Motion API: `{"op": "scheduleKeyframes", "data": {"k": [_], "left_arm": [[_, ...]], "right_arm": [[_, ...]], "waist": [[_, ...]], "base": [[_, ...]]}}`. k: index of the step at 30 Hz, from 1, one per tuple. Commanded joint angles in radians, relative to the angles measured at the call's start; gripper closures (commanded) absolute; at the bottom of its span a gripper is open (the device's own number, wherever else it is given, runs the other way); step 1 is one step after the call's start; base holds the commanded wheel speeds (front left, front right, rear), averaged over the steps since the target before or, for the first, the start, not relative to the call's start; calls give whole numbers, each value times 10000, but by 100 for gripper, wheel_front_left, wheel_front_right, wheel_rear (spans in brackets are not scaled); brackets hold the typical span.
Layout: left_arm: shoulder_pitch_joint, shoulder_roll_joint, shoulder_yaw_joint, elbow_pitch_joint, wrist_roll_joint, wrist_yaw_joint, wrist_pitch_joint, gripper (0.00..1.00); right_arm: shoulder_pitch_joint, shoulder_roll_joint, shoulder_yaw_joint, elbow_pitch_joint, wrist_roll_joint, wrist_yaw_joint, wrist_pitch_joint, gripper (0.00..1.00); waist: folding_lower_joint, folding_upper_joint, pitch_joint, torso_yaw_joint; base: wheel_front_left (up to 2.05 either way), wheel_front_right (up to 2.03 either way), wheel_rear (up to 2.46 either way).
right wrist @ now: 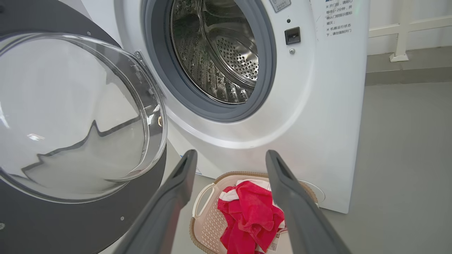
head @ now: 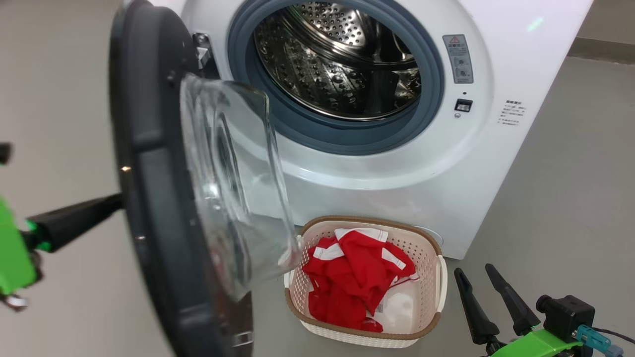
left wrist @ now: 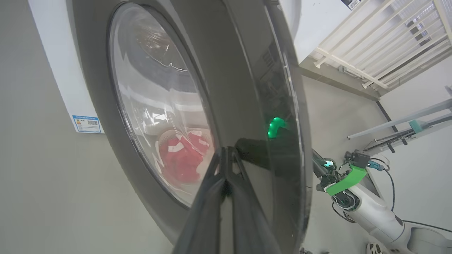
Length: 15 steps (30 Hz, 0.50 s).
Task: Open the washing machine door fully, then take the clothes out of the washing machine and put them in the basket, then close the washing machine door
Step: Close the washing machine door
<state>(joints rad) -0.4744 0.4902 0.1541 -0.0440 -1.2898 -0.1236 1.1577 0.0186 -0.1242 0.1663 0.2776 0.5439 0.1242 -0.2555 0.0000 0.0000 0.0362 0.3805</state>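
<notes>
Grey floor (head: 570, 188); basket (head: 419, 253) partly behind door (head: 149, 188).

Both tools are the same build: two long, skinny matte-black fingers that taper to a blunt tip, each with a shallow recess on the inner side near the end. The right tool (head: 475, 271) is bolted to a lime-green plastic bracket (head: 538, 343), and on top of that is a chunky black boxy camera (head: 568, 311) with a stubby round lens barrel. A teal plug (head: 593, 340) comes off it with a thin black cable (head: 617, 336). The left tool (left wrist: 226, 152) has the same kind of green plastic mount (head: 12, 258). Behind the right bracket there's a glossy white rounded forearm shell (left wrist: 376, 213), with more thin black wiring looped around the wrist.
</notes>
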Motion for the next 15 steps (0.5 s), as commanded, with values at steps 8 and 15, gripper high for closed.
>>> {"op": "scheduleKeyframes", "data": {"k": [8, 15], "left_arm": [[-515, 202, -1245, -829, -44, -70, -1699, 100], [-928, 138, -2245, -675, 1, -70, -3206, 100]], "right_arm": [[-101, -132, 166, -241, -86, 65, -63, 0], [-108, -120, 151, -254, -95, 65, -63, 0]], "waist": [[0, 0, -6, -229], [0, 0, 16, -399]], "base": [[0, 0, 0], [0, 0, 0]]}}
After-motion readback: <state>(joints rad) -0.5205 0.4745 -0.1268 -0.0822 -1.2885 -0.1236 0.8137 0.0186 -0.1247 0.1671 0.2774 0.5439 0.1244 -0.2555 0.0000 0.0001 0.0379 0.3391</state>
